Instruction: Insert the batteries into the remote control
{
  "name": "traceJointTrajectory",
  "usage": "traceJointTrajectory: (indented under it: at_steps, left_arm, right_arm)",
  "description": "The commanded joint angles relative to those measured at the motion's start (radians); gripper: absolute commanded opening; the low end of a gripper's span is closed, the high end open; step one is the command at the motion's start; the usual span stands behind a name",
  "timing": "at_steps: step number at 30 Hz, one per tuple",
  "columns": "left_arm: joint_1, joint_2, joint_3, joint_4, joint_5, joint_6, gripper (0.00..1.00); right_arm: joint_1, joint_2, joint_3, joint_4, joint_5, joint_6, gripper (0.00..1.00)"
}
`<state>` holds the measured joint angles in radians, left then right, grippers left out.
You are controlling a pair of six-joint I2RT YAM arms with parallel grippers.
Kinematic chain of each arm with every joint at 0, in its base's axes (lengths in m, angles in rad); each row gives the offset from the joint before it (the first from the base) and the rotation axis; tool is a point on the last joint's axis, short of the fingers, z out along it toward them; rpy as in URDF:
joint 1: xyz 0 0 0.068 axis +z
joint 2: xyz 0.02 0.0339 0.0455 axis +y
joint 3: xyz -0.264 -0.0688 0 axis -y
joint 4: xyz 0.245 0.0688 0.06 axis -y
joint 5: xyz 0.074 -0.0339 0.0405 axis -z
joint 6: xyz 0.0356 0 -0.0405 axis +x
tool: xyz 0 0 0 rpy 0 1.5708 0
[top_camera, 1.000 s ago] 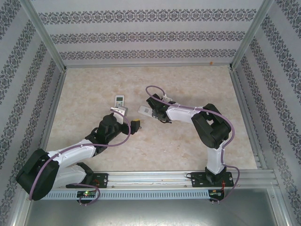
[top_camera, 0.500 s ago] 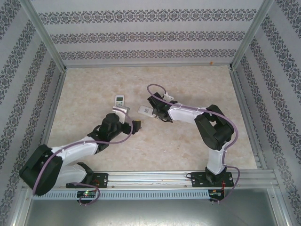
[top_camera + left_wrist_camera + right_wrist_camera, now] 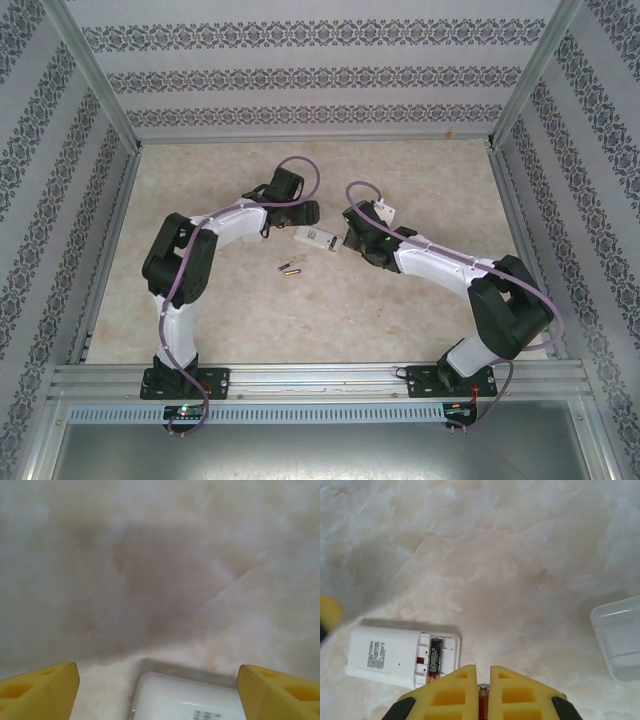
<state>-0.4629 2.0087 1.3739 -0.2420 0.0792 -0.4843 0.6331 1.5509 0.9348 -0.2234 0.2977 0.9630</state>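
The white remote control [image 3: 315, 238] lies back-up at mid-table with its battery bay open. One battery [image 3: 434, 660] sits in the bay. My right gripper [image 3: 482, 680] is shut on a second battery [image 3: 482, 689], just right of the remote's open end; from above that gripper [image 3: 350, 240] sits beside the remote. My left gripper [image 3: 159, 685] is open, with one yellow finger [image 3: 42, 685] on each side of the remote's [image 3: 185, 700] other end, and from above this gripper [image 3: 305, 214] is at the remote's far-left side. Two loose batteries [image 3: 290, 268] lie in front of the remote.
The remote's detached cover [image 3: 385, 211] lies under the right arm; it is also at the right edge of the right wrist view as a pale cover [image 3: 617, 637]. Patterned walls and metal posts [image 3: 100, 85] enclose the marble tabletop [image 3: 200, 330].
The left arm has swung from the near left up to the remote's far side. The right arm has lifted its gripper. Two batteries now lie exposed in front of the remote.
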Motion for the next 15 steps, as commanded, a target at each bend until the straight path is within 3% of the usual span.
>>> traceJointTrajectory:
  at_steps: [1, 7, 15]
  left_arm:
    - [0.002, 0.03, 0.036, -0.13, -0.004, -0.053, 0.83]
    - [0.002, 0.056, 0.016, -0.117, 0.07, -0.093, 0.69]
    - [0.002, 0.047, -0.009, -0.11, 0.095, -0.137, 0.61]
  right_arm:
    - [-0.009, -0.008, -0.018, 0.034, -0.06, -0.026, 0.08]
    - [-0.015, 0.095, 0.062, 0.049, -0.117, -0.05, 0.08]
    - [-0.015, 0.226, 0.169, 0.086, -0.032, -0.101, 0.08]
